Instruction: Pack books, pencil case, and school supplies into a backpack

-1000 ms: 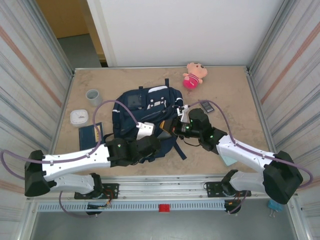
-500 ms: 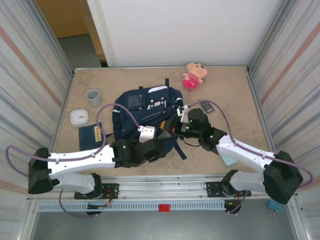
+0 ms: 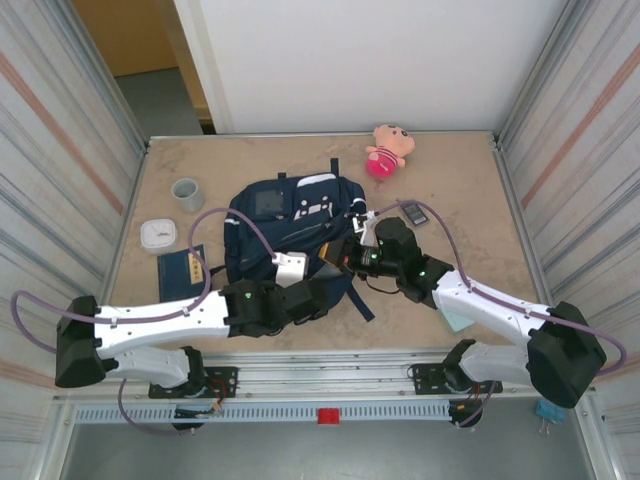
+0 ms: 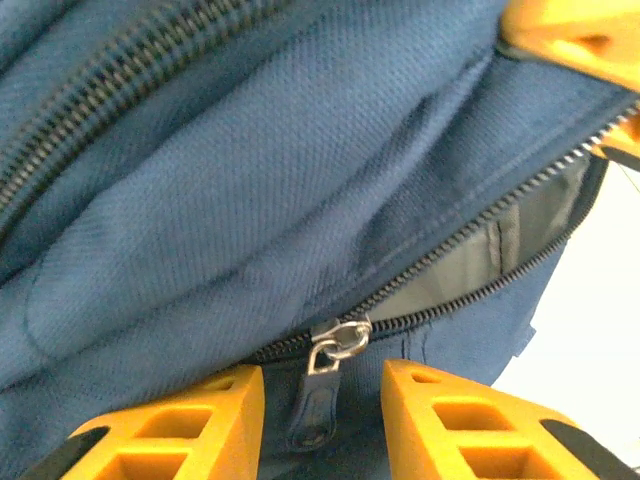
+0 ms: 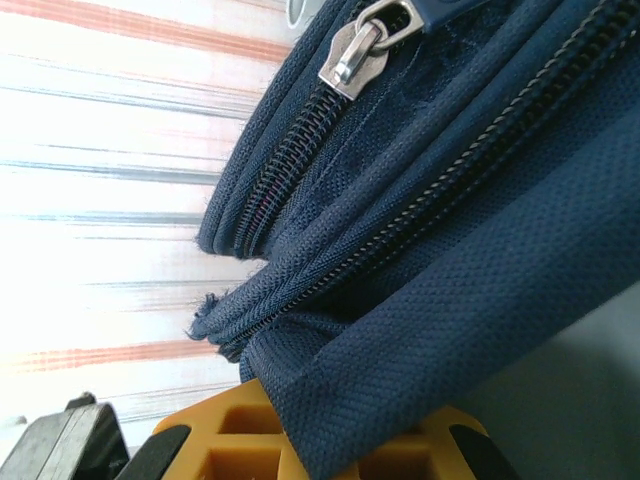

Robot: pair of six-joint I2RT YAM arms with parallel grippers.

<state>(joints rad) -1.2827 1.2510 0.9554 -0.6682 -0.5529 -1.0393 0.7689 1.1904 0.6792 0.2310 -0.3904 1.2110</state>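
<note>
**A:** Backpack (image 3: 285,215) position?

**B:** Flat on the bench (image 3: 470,180), mid-field, in front of both arms.

**A:** And the left pincer (image 4: 322,420)?

**B:** Low at the backpack's near edge. Its orange fingers (image 4: 170,435) stand a narrow gap apart. The silver zip pull (image 4: 337,345) hangs between them, and neither finger touches it. The zip running off to the right is partly undone, and grey lining (image 4: 470,265) shows in the slit.

**A:** Right pincer (image 3: 350,258)?

**B:** Closed on the backpack's right-hand edge. Its wrist camera has blue fabric folding down onto an orange finger (image 5: 235,440). Another zip slider (image 5: 365,45) sits higher on that side, untouched.

**A:** Where are the other things?

**B:** All outside the backpack. The book (image 3: 182,268) lies on the bench just left of it, beside the left arm's cable. A white box (image 3: 158,234) and a grey cup (image 3: 187,194) sit further back on that side. The gadget (image 3: 413,212) lies to the right, near the right arm's cable. The case (image 3: 455,318) is a pale teal sliver, mostly hidden under the right arm.

**A:** Anything else?

**B:** A plush (image 3: 388,150) at the far edge, well apart from everything.
</note>
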